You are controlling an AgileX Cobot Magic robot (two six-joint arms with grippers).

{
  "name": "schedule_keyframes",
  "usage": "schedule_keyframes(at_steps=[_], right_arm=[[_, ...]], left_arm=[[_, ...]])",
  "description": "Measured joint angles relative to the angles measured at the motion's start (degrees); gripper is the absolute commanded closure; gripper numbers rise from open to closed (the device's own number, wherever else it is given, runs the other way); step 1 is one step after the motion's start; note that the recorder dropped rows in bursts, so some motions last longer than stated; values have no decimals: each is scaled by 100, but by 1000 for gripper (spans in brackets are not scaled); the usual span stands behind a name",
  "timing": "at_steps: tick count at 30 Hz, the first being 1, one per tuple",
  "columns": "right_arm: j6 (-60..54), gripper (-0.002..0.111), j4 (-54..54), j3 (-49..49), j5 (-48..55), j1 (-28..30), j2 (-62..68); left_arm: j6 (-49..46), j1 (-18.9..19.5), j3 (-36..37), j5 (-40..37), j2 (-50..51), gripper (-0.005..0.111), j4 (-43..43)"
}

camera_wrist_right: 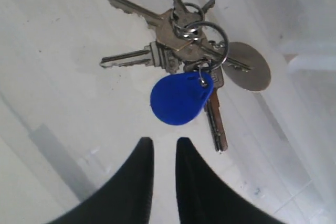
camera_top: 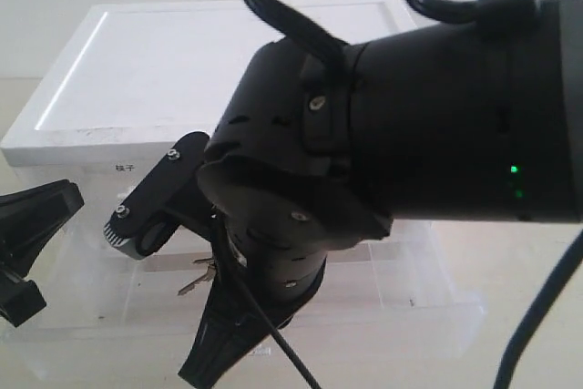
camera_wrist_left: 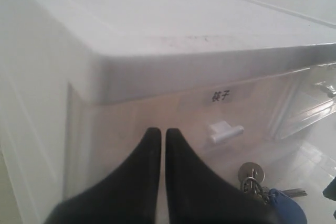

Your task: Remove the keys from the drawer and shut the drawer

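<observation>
Pale wall and a pale surface frame a white-topped cabinet (camera_top: 182,61), with its lowest translucent drawer (camera_top: 428,316) standing pulled out toward 6 o'clock in the exterior view. The keys (camera_wrist_right: 184,61) lie flat on the drawer floor, fanned around their ring with the blue fob (camera_wrist_right: 181,98) on top, and nothing touches them.

The right pincer (camera_wrist_right: 161,141) points down at them with its tips a little apart and nothing between them. I read that as a line-up for a grab at the fob or ring, the thickest part of a bunch that otherwise lies too flat to pinch. The left pincer (camera_wrist_left: 159,129) is closed on nothing and hangs in front of the small labelled drawer (camera_wrist_left: 221,96). I judge it is parked there, clear of the reach, ready to push the open drawer shut once the keys are out.

The exterior view is mostly filled by the right arm (camera_top: 437,125). Of the keys it shows only a sliver at about 7 o'clock from the wrist. The right wrist view alone shows the whole bunch and the gap to the tips. The left wrist view adds the white tab handle (camera_wrist_left: 226,132) and catches the keys from the side.
</observation>
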State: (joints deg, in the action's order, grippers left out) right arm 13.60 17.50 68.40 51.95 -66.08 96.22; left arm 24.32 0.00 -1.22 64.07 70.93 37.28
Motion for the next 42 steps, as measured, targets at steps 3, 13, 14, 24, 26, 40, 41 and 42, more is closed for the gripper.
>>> schedule_keyframes(at_steps=[3, 13, 14, 24, 26, 40, 41, 42], right_arm=[[123, 95, 245, -4, -50, -20, 0], [835, 95, 1452, -38, -221, -15, 0], [846, 95, 1518, -38, -221, -15, 0], [445, 56, 142, -46, -508, 465, -338], [325, 56, -431, -46, -705, 788, -264], [144, 56, -895, -14, -1867, 913, 531], [156, 56, -897, 0, -1867, 913, 543], [156, 56, -897, 0, -1867, 913, 556]], left_arm=[[142, 0, -180, -223, 0, 102, 0], [497, 0, -650, -720, 143, 102, -28], [497, 0, -649, -720, 203, 102, -28], [520, 0, -674, -260, 880, 102, 459], [520, 0, -674, -220, 880, 102, 542], [554, 0, -674, 43, 880, 102, 666], [554, 0, -674, 43, 880, 102, 666], [554, 0, -674, 54, 880, 102, 677]])
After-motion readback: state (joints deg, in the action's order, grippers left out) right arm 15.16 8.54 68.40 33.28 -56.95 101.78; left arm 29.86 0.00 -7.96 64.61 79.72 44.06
